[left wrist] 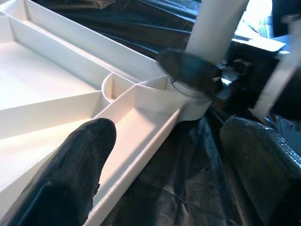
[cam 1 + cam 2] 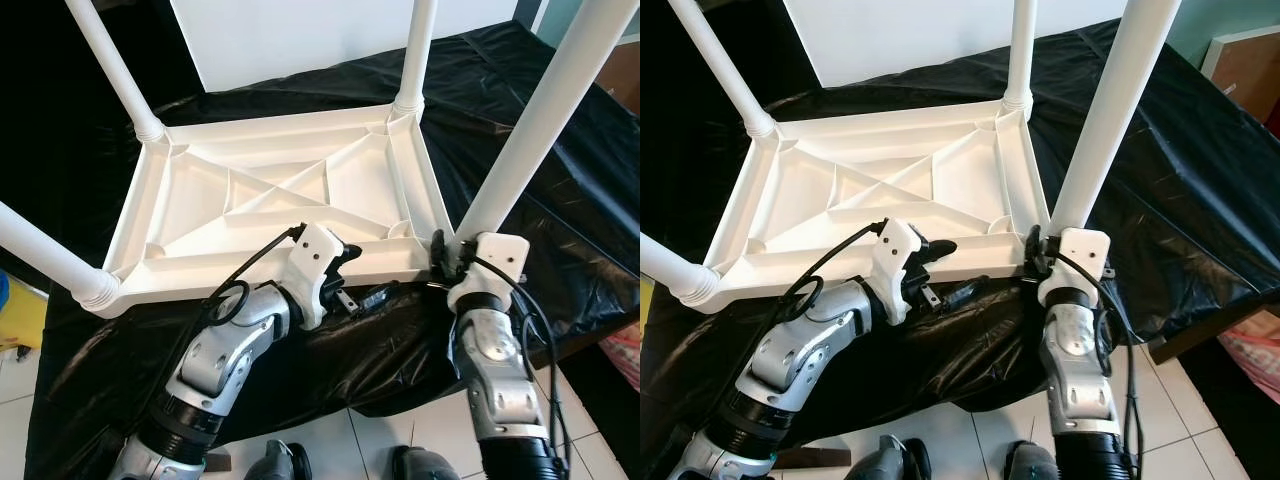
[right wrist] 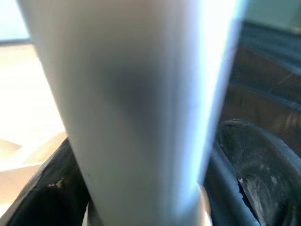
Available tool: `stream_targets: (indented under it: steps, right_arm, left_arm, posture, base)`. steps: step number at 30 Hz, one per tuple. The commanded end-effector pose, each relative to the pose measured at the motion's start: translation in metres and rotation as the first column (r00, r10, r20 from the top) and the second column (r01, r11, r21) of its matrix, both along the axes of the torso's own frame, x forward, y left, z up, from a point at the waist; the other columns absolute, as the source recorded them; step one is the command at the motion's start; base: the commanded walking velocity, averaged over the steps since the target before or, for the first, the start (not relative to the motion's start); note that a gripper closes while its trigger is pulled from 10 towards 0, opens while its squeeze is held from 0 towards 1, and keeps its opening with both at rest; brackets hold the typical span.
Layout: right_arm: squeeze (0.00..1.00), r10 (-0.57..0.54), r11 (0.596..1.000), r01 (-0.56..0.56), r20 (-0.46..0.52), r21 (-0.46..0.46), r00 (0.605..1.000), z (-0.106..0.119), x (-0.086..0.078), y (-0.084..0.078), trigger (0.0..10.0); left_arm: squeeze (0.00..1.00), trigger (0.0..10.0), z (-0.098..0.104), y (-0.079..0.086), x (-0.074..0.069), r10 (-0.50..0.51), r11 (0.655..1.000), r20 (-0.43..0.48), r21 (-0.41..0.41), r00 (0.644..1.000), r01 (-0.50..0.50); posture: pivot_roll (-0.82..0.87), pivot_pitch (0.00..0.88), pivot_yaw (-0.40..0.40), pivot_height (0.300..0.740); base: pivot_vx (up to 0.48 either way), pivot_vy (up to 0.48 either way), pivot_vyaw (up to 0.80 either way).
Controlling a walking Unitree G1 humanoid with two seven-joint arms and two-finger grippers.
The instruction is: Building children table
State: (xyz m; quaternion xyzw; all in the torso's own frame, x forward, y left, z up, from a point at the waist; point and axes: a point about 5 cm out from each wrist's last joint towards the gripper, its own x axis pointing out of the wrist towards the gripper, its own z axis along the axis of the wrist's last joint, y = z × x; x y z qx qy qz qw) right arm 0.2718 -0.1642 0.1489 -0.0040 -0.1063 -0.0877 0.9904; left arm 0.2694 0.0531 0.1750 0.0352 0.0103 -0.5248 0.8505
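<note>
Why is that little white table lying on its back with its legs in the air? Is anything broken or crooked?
Nothing looks broken. The white table lies upside down on the black sheet, all four legs fitted. The right end effector clasps the near right leg at its base; the left end effector straddles the near rim.

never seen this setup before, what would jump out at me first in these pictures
An upside-down white plastic table lies on a black sheet, its ribbed underside up and four white legs pointing upward. The right hand is closed around the base of the near right leg, at the corner socket. The left hand straddles the table's near edge, one finger inside the frame and one outside.
</note>
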Motion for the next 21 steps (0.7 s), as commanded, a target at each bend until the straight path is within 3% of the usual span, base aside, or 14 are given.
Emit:
stream_targets:
  steps: [1,8,14,15,21]
  right_arm:
    - [1.0,0.024,1.0,-0.023,0.029,-0.014,0.999,-0.001,-0.011,-0.003,10.0]
    - [1.0,0.081,0.996,-0.079,0.044,-0.031,0.996,-0.003,-0.029,-0.002,10.0]
    - [1.0,0.184,0.982,-0.184,-0.014,-0.034,0.983,-0.012,-0.055,0.003,10.0]
    - [0.0,0.232,0.971,-0.234,-0.03,-0.049,0.972,-0.014,-0.057,0.006,10.0]
    - [0.0,0.309,0.949,-0.311,-0.056,-0.052,0.95,-0.017,-0.06,0.01,10.0]
  left_arm:
    - [0.0,10.0,-0.002,0.004,0.001,0.006,1.0,0.008,0.013,1.0,-0.006]
    - [0.0,10.0,-0.001,0.007,0.005,0.018,1.0,0.02,0.012,1.0,-0.018]
    - [0.0,10.0,0.003,0.017,0.017,0.068,0.997,0.052,0.019,0.996,-0.069]
    - [0.0,10.0,0.004,0.02,0.02,0.078,0.997,0.055,0.017,0.995,-0.079]
    - [0.0,10.0,0.005,0.024,0.023,0.088,0.996,0.056,0.014,0.995,-0.089]
  posture:
    - [-0.13,0.153,0.093,0.74]
    - [-0.14,0.152,0.094,0.74]
    - [-0.15,0.15,0.091,0.74]
    - [-0.15,0.147,0.094,0.74]
    - [-0.16,0.145,0.097,0.74]
  base:
    - [0.0,0.0,0.0]
    - [0.0,0.0,0.0]
    - [0.0,0.0,0.0]
    - [0.0,0.0,0.0]
    - [0.0,0.0,0.0]
